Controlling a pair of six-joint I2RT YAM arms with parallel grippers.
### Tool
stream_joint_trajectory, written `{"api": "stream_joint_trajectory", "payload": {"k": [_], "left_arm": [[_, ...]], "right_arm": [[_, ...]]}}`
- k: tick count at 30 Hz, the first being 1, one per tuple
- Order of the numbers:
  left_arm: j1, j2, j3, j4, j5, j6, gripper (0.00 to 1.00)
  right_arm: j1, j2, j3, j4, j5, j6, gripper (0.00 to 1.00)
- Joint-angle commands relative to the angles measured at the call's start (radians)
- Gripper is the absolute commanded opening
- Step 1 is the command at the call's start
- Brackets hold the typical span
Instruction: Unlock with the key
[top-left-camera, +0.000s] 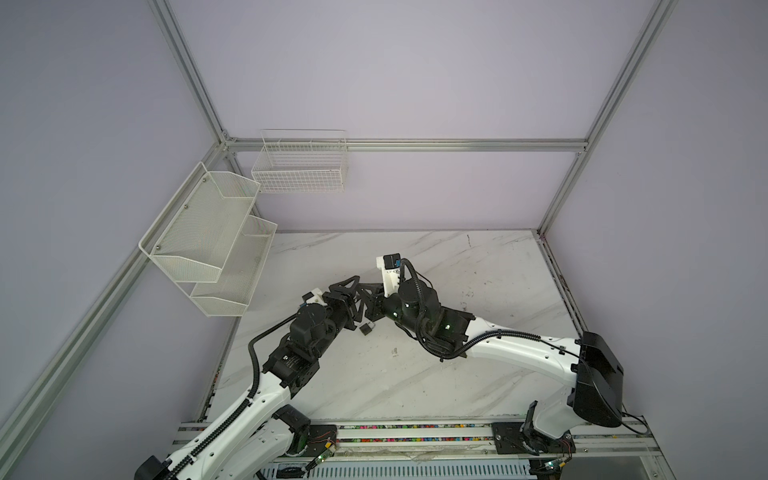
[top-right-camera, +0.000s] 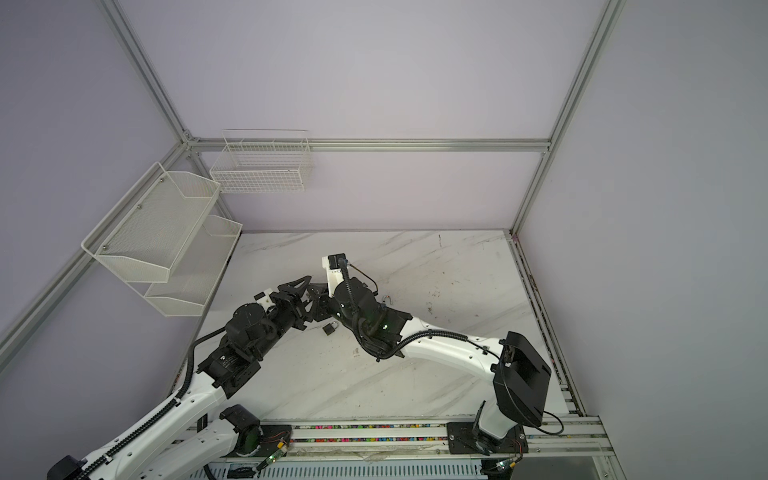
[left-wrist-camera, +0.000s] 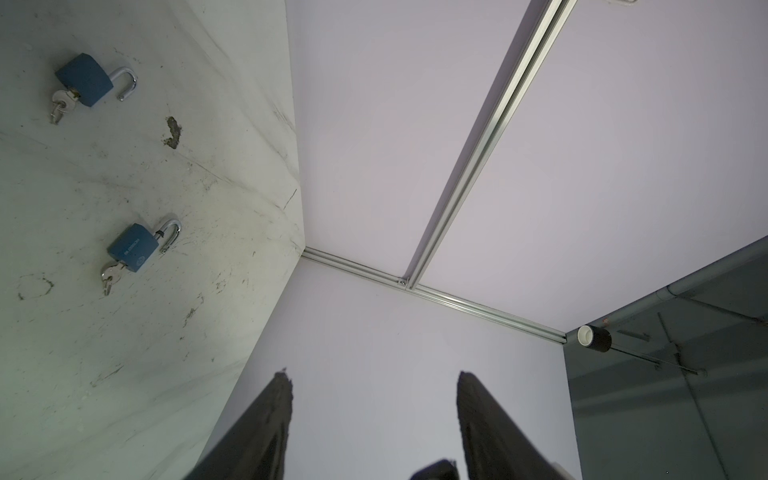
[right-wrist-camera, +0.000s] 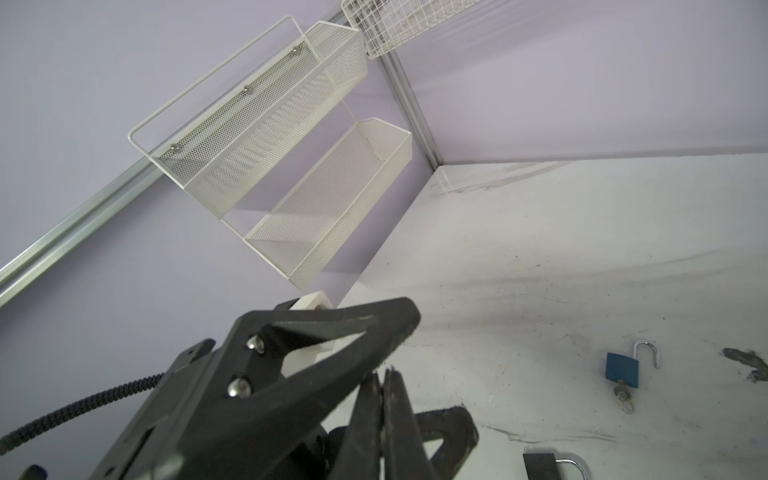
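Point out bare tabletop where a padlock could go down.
Free: the front stretch of the table along the front rail, and the far strip under the back wall. Crowded: the middle, where left end effector and right end effector meet beside a padlock.

Both top views look steeply down on the table; both low wrist cameras share one open padlock.

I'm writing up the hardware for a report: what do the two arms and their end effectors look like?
Both the left arm and right arm have white shell links with black joint housings. A black corrugated cable runs along each. The left end effector and right end effector carry black, triangular trussed fingers. Small green lights glow on the right wrist.
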Motion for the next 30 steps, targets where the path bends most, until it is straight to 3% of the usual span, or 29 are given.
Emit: {"api": "stream_joint_trajectory", "payload": {"k": [1, 11, 26, 30], "left_arm": [[-0.013, -0.003, -0.042, 0.051, -0.03, -0.031, 0.63], [-0.018, -0.026, -0.07, 0.068, -0.076, -0.063, 0.57], [-0.019, -0.02, -0.076, 0.064, -0.083, -0.085, 0.35], [-0.019, -0.016, -0.068, 0.063, -0.075, -0.084, 0.34]], "right_arm": [[0.009, 0.002, 0.021, 0.064, 0.017, 0.014, 0.0], [0.02, -0.025, -0.027, 0.072, 0.029, 0.015, 0.0], [0.02, -0.083, -0.05, 0.058, 0.046, -0.02, 0.0], [0.02, -0.081, -0.053, 0.067, 0.023, -0.036, 0.0]]}}
